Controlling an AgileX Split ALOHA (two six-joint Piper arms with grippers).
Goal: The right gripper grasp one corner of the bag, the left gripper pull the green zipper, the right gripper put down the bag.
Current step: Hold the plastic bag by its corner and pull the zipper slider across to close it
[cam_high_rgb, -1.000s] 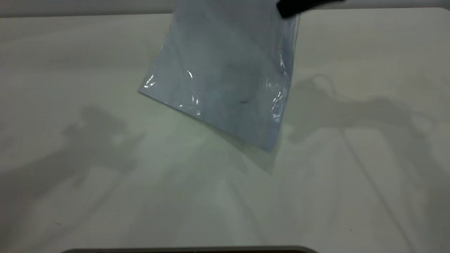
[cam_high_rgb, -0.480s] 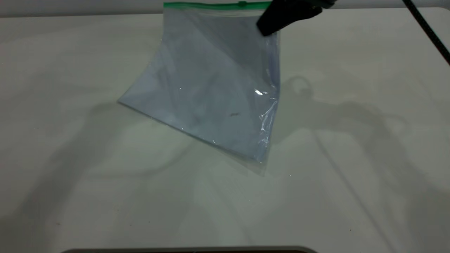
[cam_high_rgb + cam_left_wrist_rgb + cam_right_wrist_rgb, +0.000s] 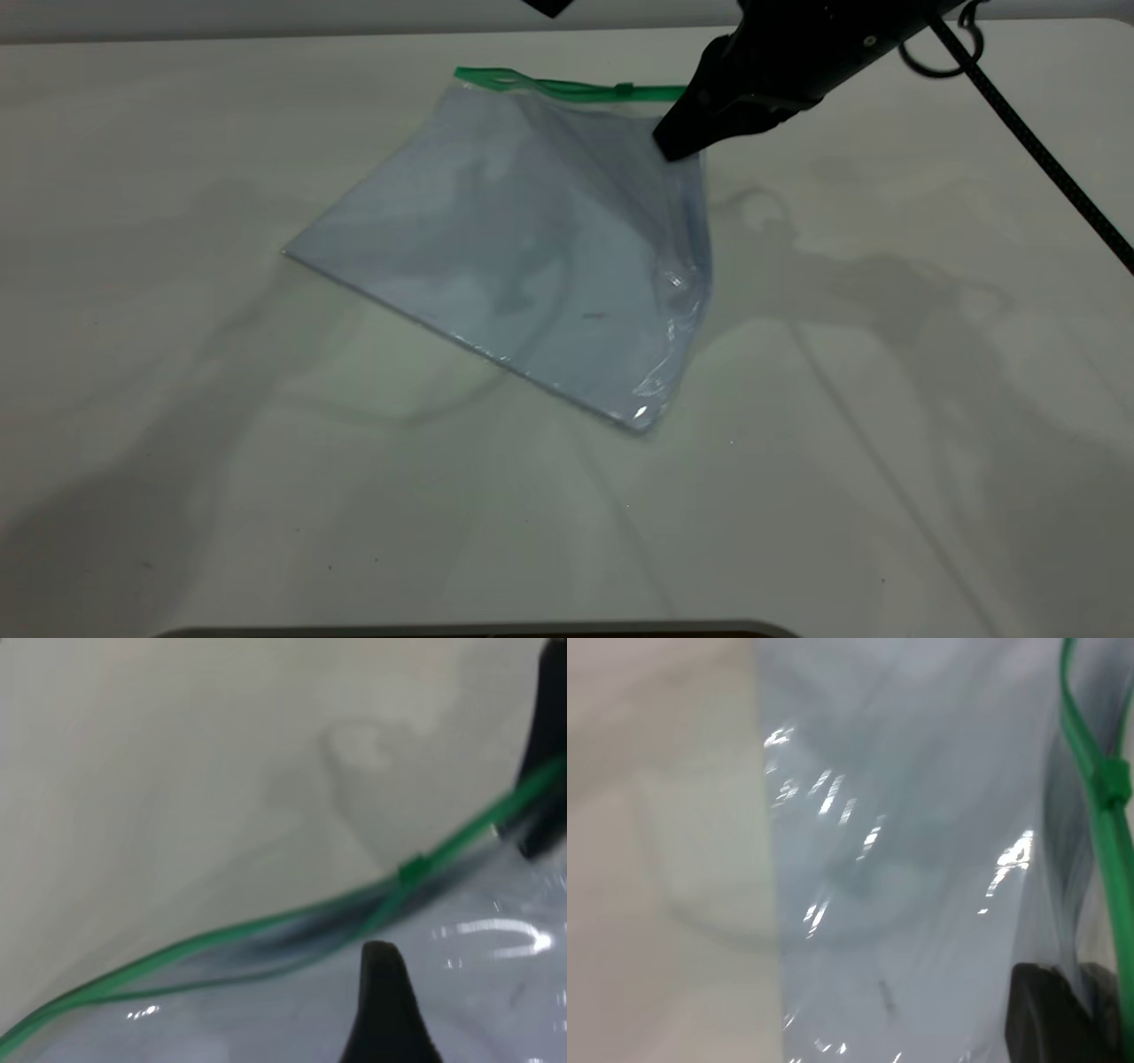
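The bag is a clear blue-grey pouch, tilted, with its lower edge on the table. The green zipper runs along its raised top edge, its slider tab near the right end. My right gripper is shut on the bag's top right corner, just below the zipper; the right wrist view shows its jaws clamped on the plastic beside the green strip. My left gripper is at the top edge, apart from the bag. In its wrist view one finger hovers over the bag near the slider, holding nothing.
The right arm's black cable hangs across the table's right side. The rim of a dark object shows at the bottom.
My right gripper has come down and into view with the bag's corner. The bag has sunk, its lower edge has slid left on the table, and it lies flatter.
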